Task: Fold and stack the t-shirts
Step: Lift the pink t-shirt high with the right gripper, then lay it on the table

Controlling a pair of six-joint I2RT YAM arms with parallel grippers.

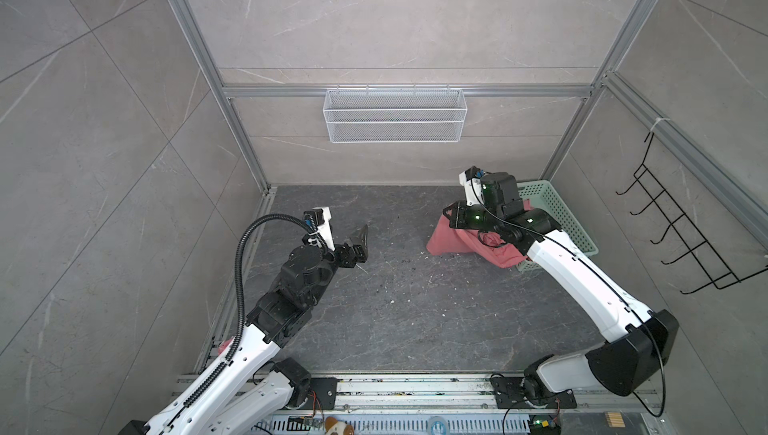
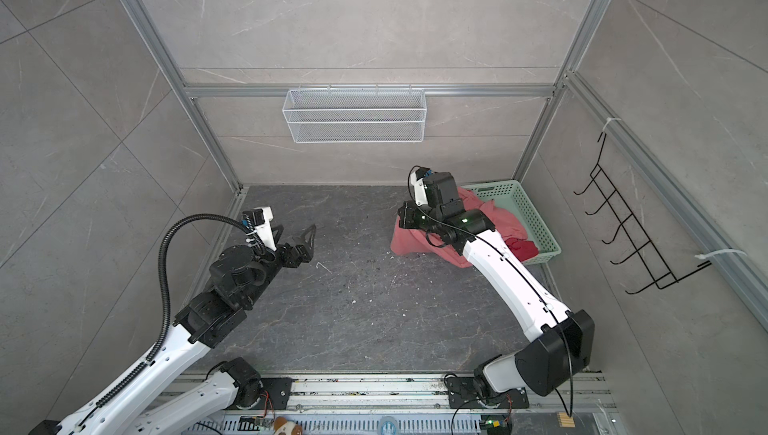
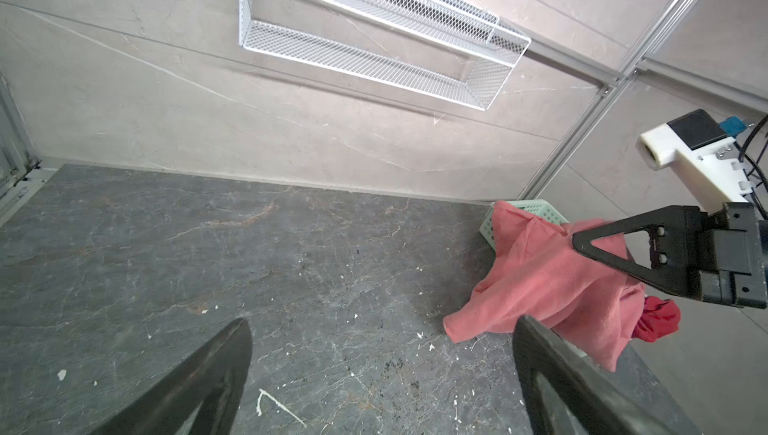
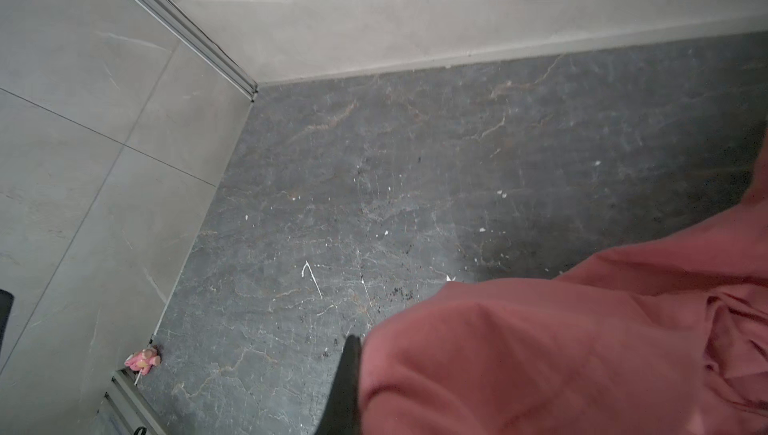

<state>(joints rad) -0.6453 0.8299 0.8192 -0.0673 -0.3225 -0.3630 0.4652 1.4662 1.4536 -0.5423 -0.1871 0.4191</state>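
The pink t-shirt (image 1: pixel 446 239) trailed out of the green basket (image 1: pixel 557 208) in the far right corner of the worktop (image 1: pixel 395 308), its lower hem resting on the stone just beside the basket. The right gripper (image 3: pixel 582 245) was clenched on a bunch of that cloth and held it up. The left gripper (image 2: pixel 294 234) hung released and empty over the left side of the worktop, well apart from the shirt.

The shirt looked light, limp and not slippery. It would likely sag and crumple from a single pinch, so two holds at the shoulders or along the hem would spread it best.

The left wrist view showed the right gripper's fingers meeting on the cloth, which the arm covered in both top views. It also showed a red t-shirt (image 3: pixel 658 322) lying behind the pink one. A top view placed that red t-shirt (image 2: pixel 524 248) in the basket's near corner. The right wrist view showed pink cloth only in the lower right.
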